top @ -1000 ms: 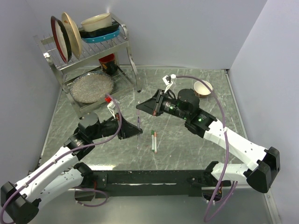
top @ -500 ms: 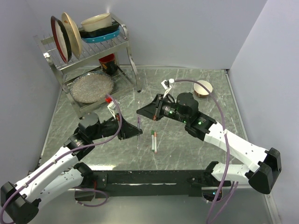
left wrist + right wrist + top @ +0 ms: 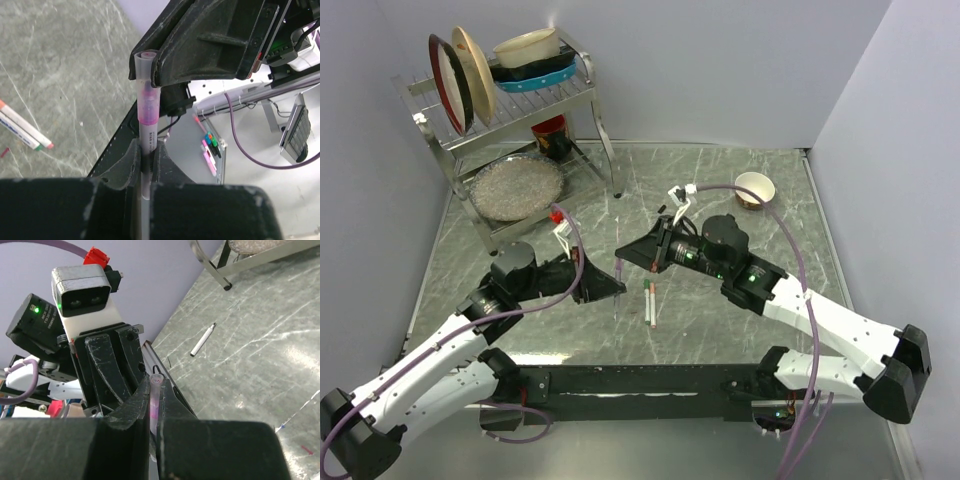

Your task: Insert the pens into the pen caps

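Grey marbled tabletop (image 3: 720, 175); pale lilac walls (image 3: 720, 60); steel dish rack (image 3: 525, 103), possibly two-tiered.

I work in a robot lab cell dressed up as a kitchen. Plain lilac walls (image 3: 720, 70) box in a marble-patterned counter (image 3: 720, 315) on 3 sides. My left arm (image 3: 440, 355) and right arm (image 3: 820, 315) are bolted to a black rail (image 3: 640, 385), purple cables (image 3: 798, 262) trailing. A steel dish rack (image 3: 603, 135) holds plates (image 3: 450, 80) and bowls (image 3: 528, 47).

Held pen (image 3: 147, 127): white, banded magenta
Lying pens (image 3: 22, 127): white, tipped orange and green
Table (image 3: 720, 190): grey-green, veined
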Motion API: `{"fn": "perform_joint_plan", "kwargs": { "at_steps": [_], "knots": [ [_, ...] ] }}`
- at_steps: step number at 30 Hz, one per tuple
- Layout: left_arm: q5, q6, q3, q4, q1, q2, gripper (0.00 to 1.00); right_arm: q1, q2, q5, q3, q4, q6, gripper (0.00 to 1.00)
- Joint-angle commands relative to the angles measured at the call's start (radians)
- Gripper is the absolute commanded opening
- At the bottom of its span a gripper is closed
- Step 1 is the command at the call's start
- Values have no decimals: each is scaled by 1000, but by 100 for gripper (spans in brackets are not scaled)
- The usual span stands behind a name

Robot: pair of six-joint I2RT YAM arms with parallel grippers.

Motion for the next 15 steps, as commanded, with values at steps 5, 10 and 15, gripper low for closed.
{"fn": "perform_joint_plan", "kwargs": {
  "at_steps": [5, 10, 15],
  "knots": [
    [-140, 53, 66, 82, 13, -2, 1, 80, -68, -95, -148, -17, 49, 0],
    [-142, 91, 113, 86, 15, 44, 1, 164, -97, -121, -214, 23, 41, 0],
    [-174, 136, 184, 64, 22, 97, 1, 238, -171, -86, -275, 28, 51, 0]
  ]
}}
